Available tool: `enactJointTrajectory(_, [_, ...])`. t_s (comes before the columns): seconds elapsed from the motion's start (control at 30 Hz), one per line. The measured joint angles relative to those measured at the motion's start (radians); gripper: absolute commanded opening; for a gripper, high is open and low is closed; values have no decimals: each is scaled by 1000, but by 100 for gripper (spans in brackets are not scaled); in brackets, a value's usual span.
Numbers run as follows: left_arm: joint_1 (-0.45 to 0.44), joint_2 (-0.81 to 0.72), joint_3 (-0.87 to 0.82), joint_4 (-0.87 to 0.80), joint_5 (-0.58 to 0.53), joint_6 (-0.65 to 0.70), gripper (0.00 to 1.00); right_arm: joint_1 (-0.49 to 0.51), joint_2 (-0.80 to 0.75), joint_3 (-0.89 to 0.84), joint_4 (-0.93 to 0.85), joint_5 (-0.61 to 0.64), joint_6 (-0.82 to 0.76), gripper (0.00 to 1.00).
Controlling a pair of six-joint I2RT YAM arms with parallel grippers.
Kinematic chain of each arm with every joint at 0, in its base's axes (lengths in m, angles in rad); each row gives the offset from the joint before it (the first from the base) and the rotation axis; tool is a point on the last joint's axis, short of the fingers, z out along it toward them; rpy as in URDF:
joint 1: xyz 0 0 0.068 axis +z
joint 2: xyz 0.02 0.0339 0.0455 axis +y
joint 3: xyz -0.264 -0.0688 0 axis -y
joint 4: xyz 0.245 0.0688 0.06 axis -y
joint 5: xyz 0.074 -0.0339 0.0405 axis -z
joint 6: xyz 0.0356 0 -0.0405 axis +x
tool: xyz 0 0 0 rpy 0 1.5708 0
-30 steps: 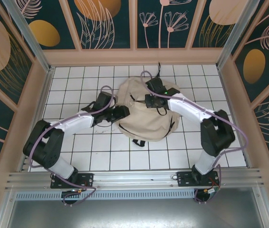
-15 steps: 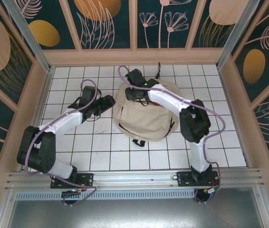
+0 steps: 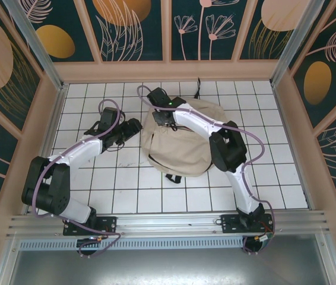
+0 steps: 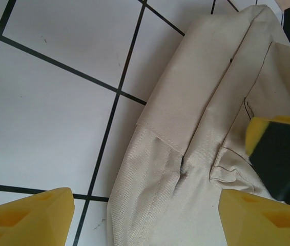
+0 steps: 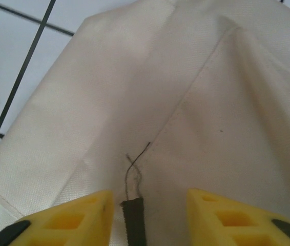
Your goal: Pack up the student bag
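Jaws spread on left gripper (image 4: 145,220) — student bag (image 4: 186,128) edge just ahead; right gripper (image 5: 147,215) spread over bag.

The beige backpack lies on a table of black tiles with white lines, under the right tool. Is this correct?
No: the top external view shows a table of white tiles with black lines. The beige backpack does lie under the right tool.

Bright, even light with faint soft shadows; the right fingers (image 5: 73,220) look slightly blurred up close.
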Motion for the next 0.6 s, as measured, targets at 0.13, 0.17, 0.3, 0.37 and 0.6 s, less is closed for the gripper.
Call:
enactJointTrajectory(0.13, [0,0,0,0,0,-4,75,18,13,0,-15,3,-15,40])
enactJointTrajectory(0.17, [0,0,0,0,0,-6,75,20,18,1,-19,10,-17,37])
enactJointTrajectory(0.3, [0,0,-2,0,0,-7,75,29,34,3,-24,83,-16,29])
enactJointTrajectory(0.37, [0,0,-2,0,0,-7,75,29,35,3,-27,119,-16,24])
enactJointTrajectory(0.6, [0,19,-2,1,2,-7,75,39,34,2,-26,241,-14,2])
